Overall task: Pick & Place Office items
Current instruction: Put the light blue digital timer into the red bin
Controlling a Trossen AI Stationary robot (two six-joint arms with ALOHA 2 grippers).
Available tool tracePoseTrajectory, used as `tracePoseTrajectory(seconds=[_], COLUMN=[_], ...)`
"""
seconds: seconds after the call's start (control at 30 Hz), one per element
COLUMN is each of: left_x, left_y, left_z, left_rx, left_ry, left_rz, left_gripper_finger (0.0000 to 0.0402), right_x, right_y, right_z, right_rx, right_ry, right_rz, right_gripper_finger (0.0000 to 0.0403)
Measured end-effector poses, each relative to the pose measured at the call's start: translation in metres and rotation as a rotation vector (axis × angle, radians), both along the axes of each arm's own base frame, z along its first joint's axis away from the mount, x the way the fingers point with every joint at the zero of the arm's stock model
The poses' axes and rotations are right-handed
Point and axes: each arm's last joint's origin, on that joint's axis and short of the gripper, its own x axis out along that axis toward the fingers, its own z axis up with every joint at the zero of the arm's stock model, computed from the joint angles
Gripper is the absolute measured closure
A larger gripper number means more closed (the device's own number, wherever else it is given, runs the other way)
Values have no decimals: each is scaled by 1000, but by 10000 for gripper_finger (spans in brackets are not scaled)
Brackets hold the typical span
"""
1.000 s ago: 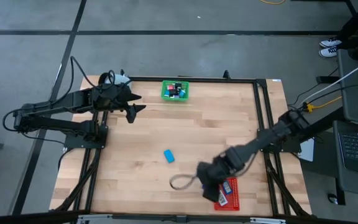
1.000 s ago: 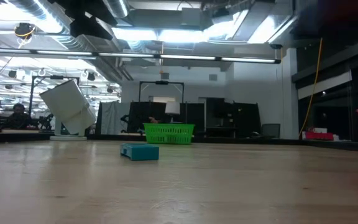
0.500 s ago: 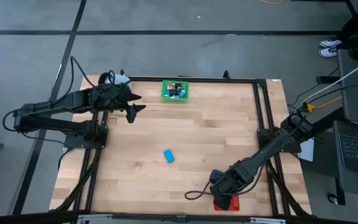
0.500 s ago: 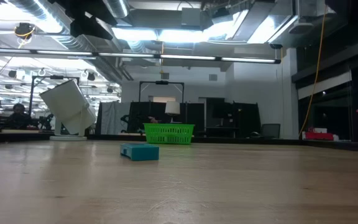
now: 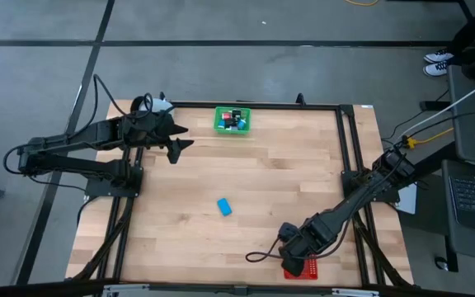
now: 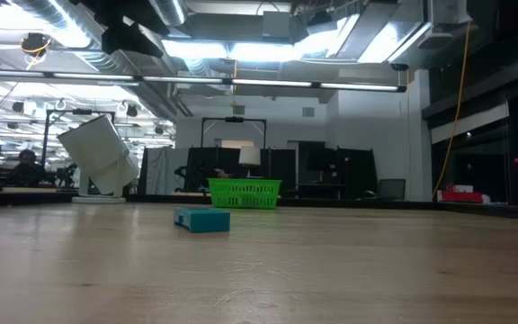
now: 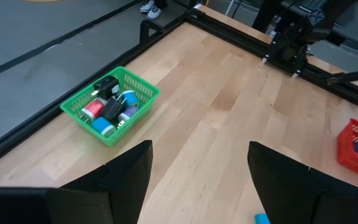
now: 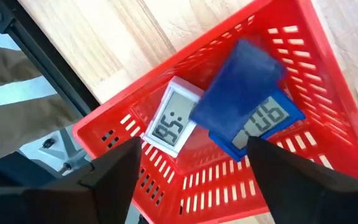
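Note:
My right gripper [image 8: 194, 149] stands open above the red mesh tray [image 8: 303, 56], which sits at the table's near right [image 5: 308, 268]. In the tray lie a white display piece [image 8: 169, 127] and a blue display piece [image 8: 269, 121]. A dark blue flat rectangle [image 8: 241, 84] shows blurred over the blue one, clear of my fingers. Another blue item [image 5: 224, 206] lies flat on the bare wood mid-table. The green mesh tray [image 5: 232, 120] at the far edge holds several small items. My left gripper [image 7: 199, 180] hovers open at the far left, holding nothing.
A dark cable loop [image 5: 258, 256] sticks out above the wood beside my right gripper. A black frame rail [image 5: 349, 165] runs along the table's right side. Bare wood stretches between the two trays.
My right gripper has gone toward the table's near right corner and now hangs over the red tray, covering most of it in the high view. The cable loop has shifted along with it.

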Motion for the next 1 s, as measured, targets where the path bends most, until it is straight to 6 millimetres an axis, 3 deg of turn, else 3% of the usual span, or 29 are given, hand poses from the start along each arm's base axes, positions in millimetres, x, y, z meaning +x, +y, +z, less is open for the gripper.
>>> tracePoseTrajectory(seconds=[0.23,0.43,0.67,0.83,1.0], left_x=[0,5,10,4,-6], left_y=[0,0,-1,-3,-7], left_z=[0,9,26,36,45], left_rx=[-4,3,11,8,35], left_ry=[-3,-105,-297,-394,-465], left_rz=[-3,-42,-100,-94,-80], left_gripper_finger=[144,144,144,144,144], right_x=[1,21,71,107,130], right_y=[1,-5,-48,-86,-113], right_z=[1,4,14,29,46], right_rx=[13,2,-65,-71,-40], right_ry=[-13,-174,-478,-723,-935], right_rz=[-8,-92,-271,-407,-483], right_gripper_finger=[113,131,131,131,131])
